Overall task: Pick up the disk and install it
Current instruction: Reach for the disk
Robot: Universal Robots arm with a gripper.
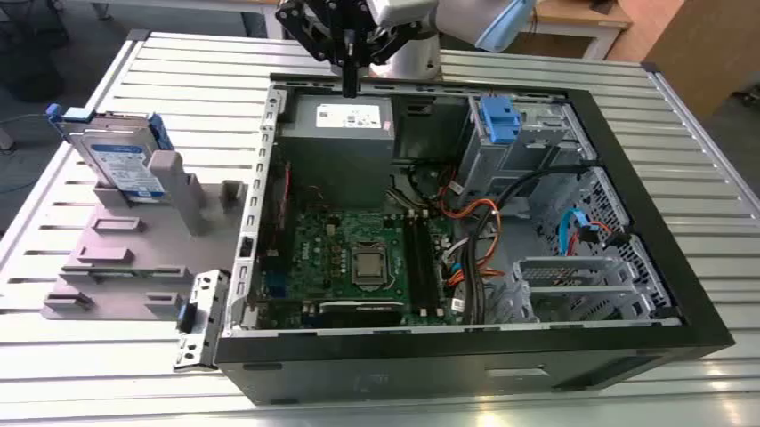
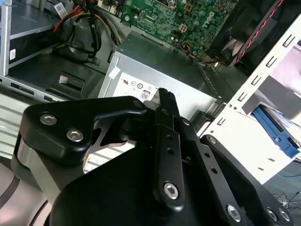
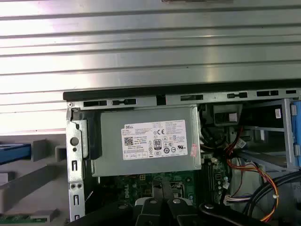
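You have claw (image 1: pixel 351 86) over grey box (image 1: pixel 338 133) at back of case (image 1: pixel 475 356), tips pressed together, nothing held. Disk (image 1: pixel 119 165) stands upright in grey stand (image 1: pixel 119 258) on table (image 1: pixel 713 196), outside case on exterior view's left, well apart from claw. Second wrist view: claw above box's sticker (image 2: pixel 136 87).

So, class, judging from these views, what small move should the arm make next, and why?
Probably shift toward the exterior view's left: the gripper hangs shut and empty over the grey box with a white sticker inside the black computer case, while the flat silver disk with blue rails stands on edge in the grey stand outside it.
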